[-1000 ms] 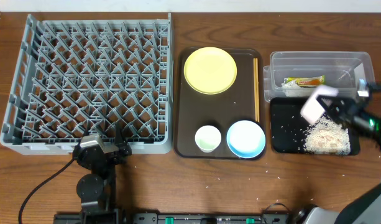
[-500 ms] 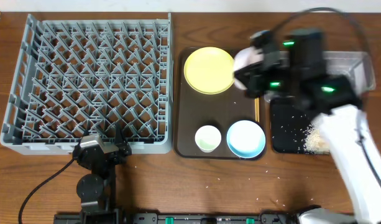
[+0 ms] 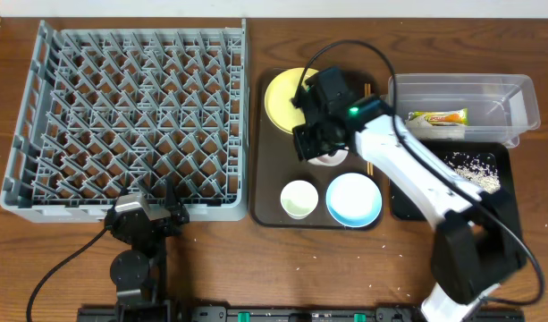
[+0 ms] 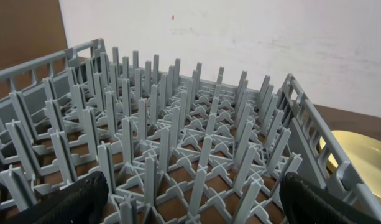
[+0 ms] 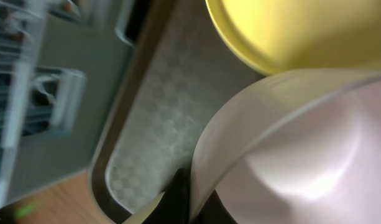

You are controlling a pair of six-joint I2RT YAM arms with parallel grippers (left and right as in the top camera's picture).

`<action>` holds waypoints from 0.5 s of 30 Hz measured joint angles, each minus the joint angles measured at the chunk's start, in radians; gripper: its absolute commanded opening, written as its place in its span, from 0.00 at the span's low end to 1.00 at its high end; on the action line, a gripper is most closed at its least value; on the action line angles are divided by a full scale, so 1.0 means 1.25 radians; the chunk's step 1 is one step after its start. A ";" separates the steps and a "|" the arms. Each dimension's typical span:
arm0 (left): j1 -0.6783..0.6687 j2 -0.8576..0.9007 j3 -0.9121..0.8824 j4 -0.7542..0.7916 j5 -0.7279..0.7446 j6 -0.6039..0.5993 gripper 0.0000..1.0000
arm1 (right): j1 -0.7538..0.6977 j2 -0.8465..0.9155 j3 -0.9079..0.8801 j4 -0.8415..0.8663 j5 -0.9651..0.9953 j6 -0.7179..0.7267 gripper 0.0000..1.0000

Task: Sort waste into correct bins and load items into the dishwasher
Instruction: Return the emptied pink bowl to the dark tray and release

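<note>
White bowl point(image 5: 289, 155) is held over the brown tray point(image 3: 274, 170), rim clamped in the right gripper point(image 3: 318, 143), seemingly about to be set down there; left gripper point(image 4: 193, 183) waits wide open.

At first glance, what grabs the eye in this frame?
The right gripper stands out first, stretched across the brown tray with the white bowl pinched by its rim beside the yellow plate. Next, the big grey rack at left, with nothing in it, and the left gripper open at its near edge.
</note>
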 measured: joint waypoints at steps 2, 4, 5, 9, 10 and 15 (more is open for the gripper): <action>0.000 0.000 0.000 0.000 0.000 0.000 0.89 | 0.004 0.030 0.000 -0.010 0.000 0.013 0.01; 0.000 0.000 0.000 0.000 0.000 0.000 0.89 | 0.008 0.049 0.000 -0.016 0.003 0.021 0.03; 0.000 0.000 0.000 0.000 0.000 0.000 0.89 | 0.010 0.053 0.000 -0.016 0.004 0.023 0.07; 0.000 0.000 0.000 0.000 0.000 0.000 0.89 | 0.023 0.073 0.000 -0.008 0.004 0.036 0.21; 0.000 0.000 0.000 0.000 0.000 0.000 0.89 | 0.026 0.079 0.000 -0.005 0.005 0.039 0.23; 0.000 0.000 0.000 0.000 0.000 0.000 0.89 | 0.030 0.097 0.000 0.001 0.005 0.044 0.28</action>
